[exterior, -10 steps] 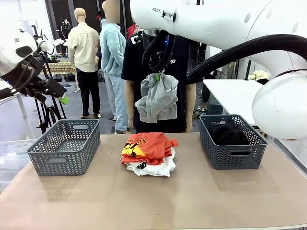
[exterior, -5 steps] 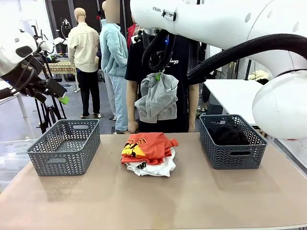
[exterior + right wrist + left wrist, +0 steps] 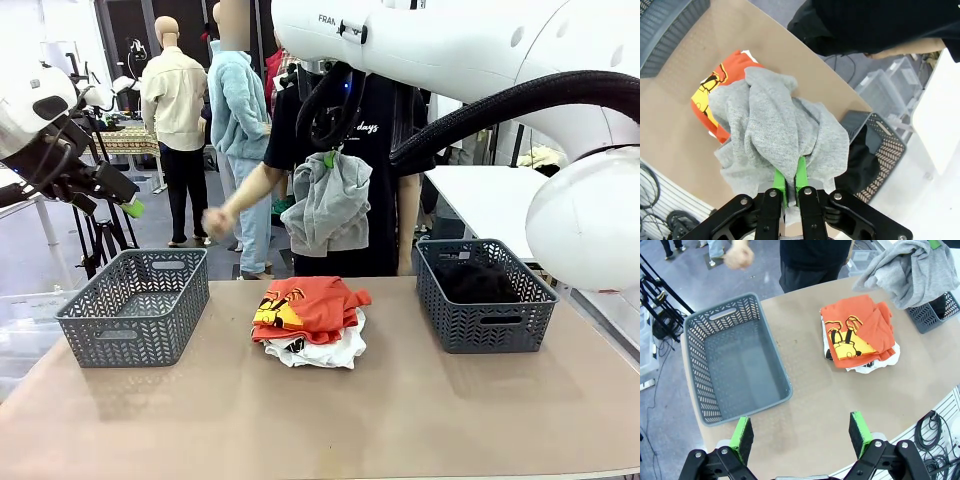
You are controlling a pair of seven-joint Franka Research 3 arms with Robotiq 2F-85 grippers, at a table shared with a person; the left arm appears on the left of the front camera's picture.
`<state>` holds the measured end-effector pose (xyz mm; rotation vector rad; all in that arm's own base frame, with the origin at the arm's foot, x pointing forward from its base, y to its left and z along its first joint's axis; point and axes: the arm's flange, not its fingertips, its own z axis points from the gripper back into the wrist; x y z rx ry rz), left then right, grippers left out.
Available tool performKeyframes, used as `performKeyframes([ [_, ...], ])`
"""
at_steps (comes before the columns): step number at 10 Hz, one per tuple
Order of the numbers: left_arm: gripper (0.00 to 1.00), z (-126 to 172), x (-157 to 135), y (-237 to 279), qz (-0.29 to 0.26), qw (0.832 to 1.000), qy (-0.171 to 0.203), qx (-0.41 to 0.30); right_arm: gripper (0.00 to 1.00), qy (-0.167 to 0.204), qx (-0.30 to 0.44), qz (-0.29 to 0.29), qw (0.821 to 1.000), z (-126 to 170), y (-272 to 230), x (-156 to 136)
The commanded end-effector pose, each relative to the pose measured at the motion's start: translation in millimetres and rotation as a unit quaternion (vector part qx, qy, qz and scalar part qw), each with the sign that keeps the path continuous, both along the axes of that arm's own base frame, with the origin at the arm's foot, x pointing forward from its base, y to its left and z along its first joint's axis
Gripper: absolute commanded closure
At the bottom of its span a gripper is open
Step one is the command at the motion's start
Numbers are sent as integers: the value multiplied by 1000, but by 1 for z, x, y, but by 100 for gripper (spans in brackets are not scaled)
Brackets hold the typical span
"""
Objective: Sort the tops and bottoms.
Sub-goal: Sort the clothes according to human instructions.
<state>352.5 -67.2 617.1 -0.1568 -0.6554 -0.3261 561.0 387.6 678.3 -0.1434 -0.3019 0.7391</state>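
Against the frame a second before, the one clear change was the person's hand (image 3: 217, 220): it had hung low by the table's far edge and was now raised in a loose fist, out to the left above the left basket (image 3: 130, 325). The person's black T-shirt (image 3: 383, 110) had shifted a little to the right with it. Neither gripper had moved, and the pile and baskets lay as before.

At far left, the left gripper (image 3: 801, 434) hung high off the table's (image 3: 300, 420) left end, jaws spread wide with nothing between them. Its wrist camera looked down on the left basket and the pile. That dark grey lattice basket sat on the table's left part.

At the table's middle lay the pile, an orange-red T-shirt (image 3: 308, 305) with a yellow and black print on top and white T-shirts (image 3: 325, 352) showing under its right edge.

Above and behind the pile, the right gripper (image 3: 790, 177) was pinched tight on a fold of the grey T-shirt (image 3: 330, 205). The shirt dangled free in the air, well clear of the pile, and hid the person's middle. The right arm (image 3: 450, 50) and its black cable (image 3: 500, 105) crossed the top of the front view, covering the person's upper body.

On the right stood the right basket (image 3: 485, 325), with a black garment (image 3: 475, 280) inside.
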Motion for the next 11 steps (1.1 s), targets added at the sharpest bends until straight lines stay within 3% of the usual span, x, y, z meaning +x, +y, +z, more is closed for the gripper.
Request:
performKeyframes([
  [1,0,-2,-2,2,1,1000,1,-3,100,0,-1,-5,1000,2,-2,-4],
  [11,0,-2,-2,2,1,1000,1,-3,100,0,-1,-5,1000,2,-2,-4],
])
